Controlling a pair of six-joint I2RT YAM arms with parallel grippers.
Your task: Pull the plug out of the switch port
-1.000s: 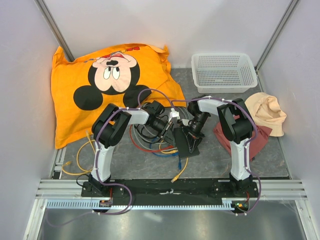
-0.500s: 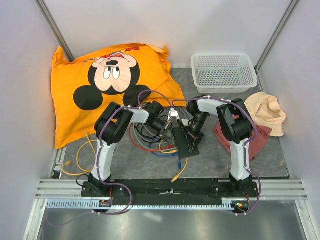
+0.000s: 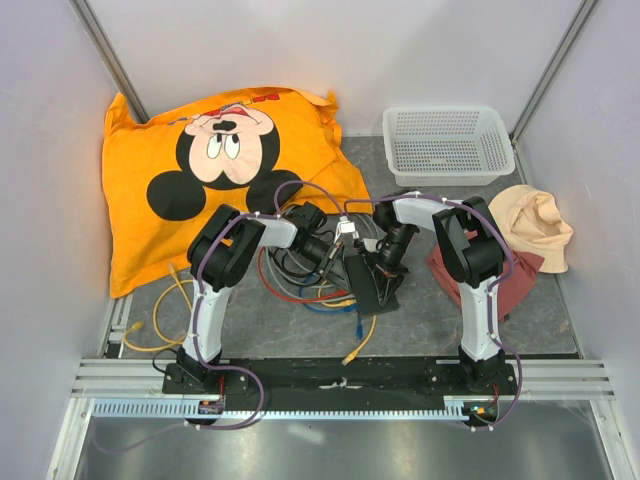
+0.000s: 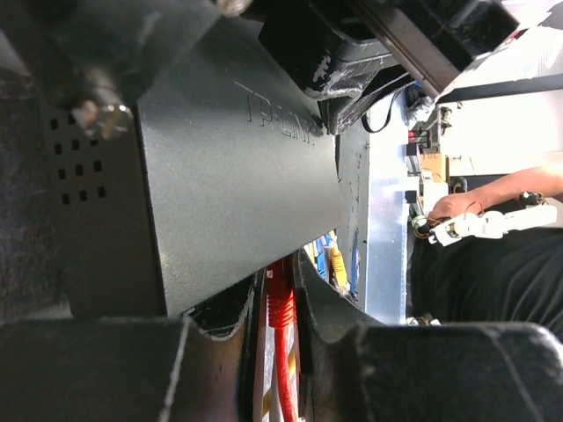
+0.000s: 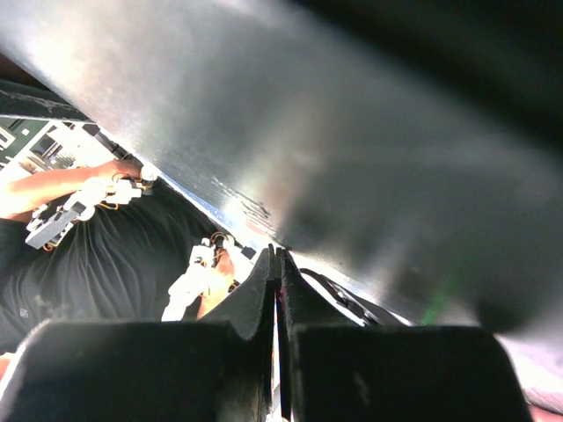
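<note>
The black switch (image 3: 368, 285) lies tilted at mid-table between both arms. In the left wrist view the switch (image 4: 237, 176) fills the upper left and middle of the frame, and a red plug (image 4: 280, 303) on a red cable sits at its lower edge. My left gripper (image 3: 345, 258) reaches in from the left and is shut on that red plug (image 4: 280, 316). My right gripper (image 3: 383, 268) comes from the right; its fingers are closed together (image 5: 277, 264) with the tips against the switch's face (image 5: 352, 114). The port itself is hidden.
A tangle of red, blue and yellow cables (image 3: 300, 285) lies under the left gripper, with loose yellow cable (image 3: 160, 310) at the left. An orange Mickey pillow (image 3: 210, 160), a white mesh basket (image 3: 445, 145), a beige cap (image 3: 535, 225) and a maroon cloth (image 3: 510, 280) lie around.
The left arm has shifted very slightly. The switch and the right arm have not visibly moved.
</note>
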